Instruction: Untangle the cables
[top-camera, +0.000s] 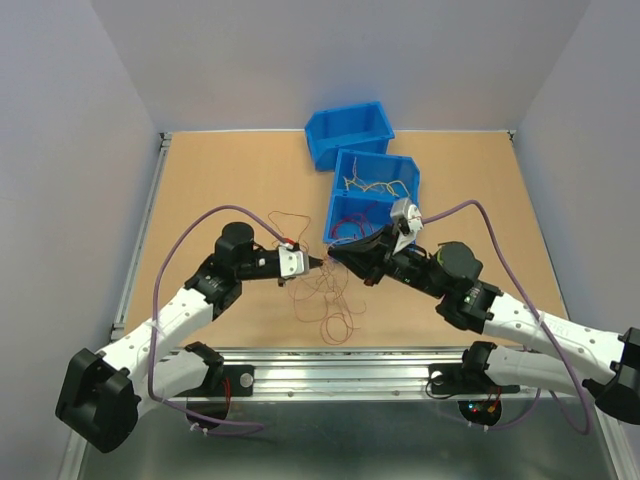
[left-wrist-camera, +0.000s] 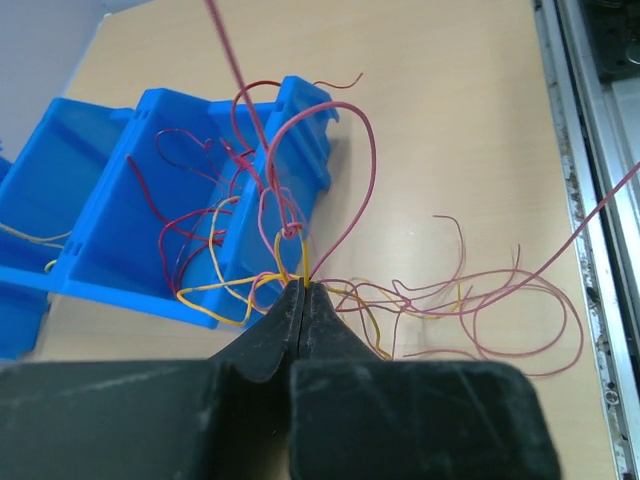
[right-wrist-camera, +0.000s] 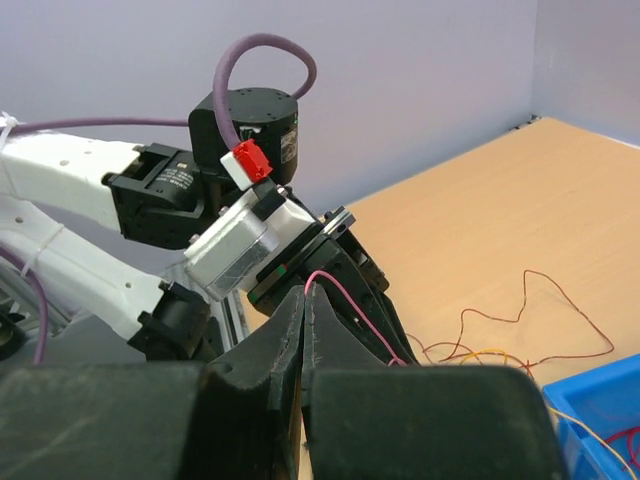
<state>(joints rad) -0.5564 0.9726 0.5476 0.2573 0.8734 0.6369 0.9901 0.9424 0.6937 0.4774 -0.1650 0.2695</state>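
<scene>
A tangle of hair-fine red, orange and yellow cables (top-camera: 322, 290) lies on the table between the arms, with loops over the near blue bin. My left gripper (top-camera: 322, 262) is shut on a yellow cable (left-wrist-camera: 303, 268) at the knot (left-wrist-camera: 290, 232) of the tangle. My right gripper (top-camera: 340, 262) is shut on a red cable (right-wrist-camera: 345, 301) that comes out of its tips and drapes over one finger. The two grippers' tips nearly meet just in front of the near bin. The left arm's wrist (right-wrist-camera: 245, 240) shows in the right wrist view.
Three blue bins stand at the back middle: a far one (top-camera: 350, 130), a middle one (top-camera: 376, 176) holding yellowish wires, and a near one (top-camera: 352, 215) with red wires in it. A metal rail (top-camera: 330, 365) runs along the table's near edge.
</scene>
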